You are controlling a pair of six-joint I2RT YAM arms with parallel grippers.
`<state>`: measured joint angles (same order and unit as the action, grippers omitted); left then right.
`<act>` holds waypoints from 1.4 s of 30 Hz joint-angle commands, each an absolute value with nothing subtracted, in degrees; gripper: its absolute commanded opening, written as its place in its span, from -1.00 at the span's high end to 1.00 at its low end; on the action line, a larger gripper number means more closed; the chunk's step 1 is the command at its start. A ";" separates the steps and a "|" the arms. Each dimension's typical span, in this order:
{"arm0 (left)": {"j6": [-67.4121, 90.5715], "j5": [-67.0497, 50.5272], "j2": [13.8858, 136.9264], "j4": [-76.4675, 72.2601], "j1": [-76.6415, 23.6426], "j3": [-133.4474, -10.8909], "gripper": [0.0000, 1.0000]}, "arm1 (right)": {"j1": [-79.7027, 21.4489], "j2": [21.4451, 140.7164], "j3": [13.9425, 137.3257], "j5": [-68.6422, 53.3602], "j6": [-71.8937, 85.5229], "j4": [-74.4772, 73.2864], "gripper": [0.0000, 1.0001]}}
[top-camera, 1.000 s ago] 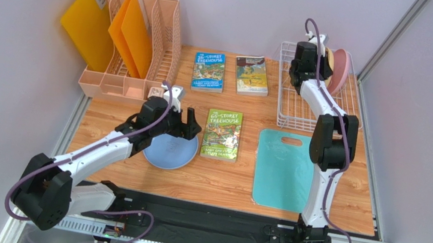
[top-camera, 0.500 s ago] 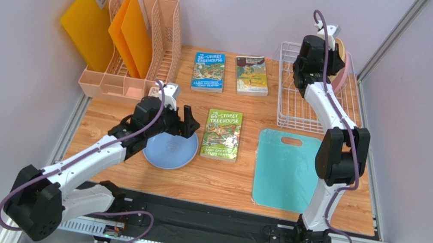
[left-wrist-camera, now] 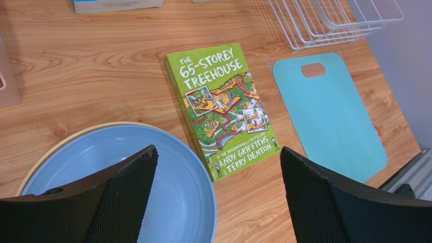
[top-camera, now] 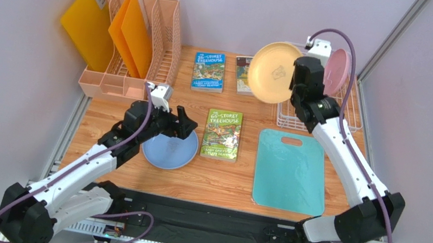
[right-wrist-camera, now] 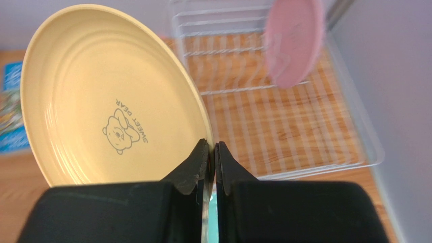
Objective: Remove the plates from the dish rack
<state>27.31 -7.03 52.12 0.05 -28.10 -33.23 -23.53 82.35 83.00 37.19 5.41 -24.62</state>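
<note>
- The right pincer (right-wrist-camera: pixel 209 144) is clenched on the rim of the pale yellow plate (right-wrist-camera: pixel 111 101). The plate is held on edge in the air, clear of the dish rack (right-wrist-camera: pixel 284 126) and just to its left.
- The step in hand is judged to be the carrying of this third plate from the rack to the table (top-camera: pixel 222 181).
- For the next move, the plate would have to be swung left and nearer and tipped from upright to flat. It could then be lowered onto the stack or a bare patch of wood before the jaws are released.
- One plate remains to be unloaded: the pink plate (right-wrist-camera: pixel 294 40) stands upright at the far right of the rack.
- The left pincer (left-wrist-camera: pixel 218 152) is released, its jaws spread wide with nothing between them. It hangs above the right edge of the blue plate (left-wrist-camera: pixel 127 177).
- The blue plate lies flat at the near left of the table, just left of the green book (left-wrist-camera: pixel 223 106). The teal cutting board (left-wrist-camera: pixel 329 111) lies to the book's right.
- Only in the left wrist view is a tan rim seen under the blue plate's far left edge, taken to be the tan plate (left-wrist-camera: pixel 66 139). It is barely made out from the top.
- Most clearly in the right wrist view are the thin edge grip and the bear mark on the yellow plate shown.
- Only from the top can both arms and the gap between carried plate and stack be seen together.
</note>
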 commanded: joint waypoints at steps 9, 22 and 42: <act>30.67 -5.45 46.32 -4.13 -28.21 -29.18 -0.91 | -29.62 70.67 67.69 2.83 23.73 -23.38 1.00; 31.73 -6.41 48.25 -8.87 -28.30 -28.65 -0.89 | -32.43 69.87 63.02 -2.99 27.51 -21.18 1.00; 30.59 1.41 39.02 -1.23 -28.65 -27.77 -0.91 | -32.70 71.19 62.67 8.09 24.96 -22.24 1.00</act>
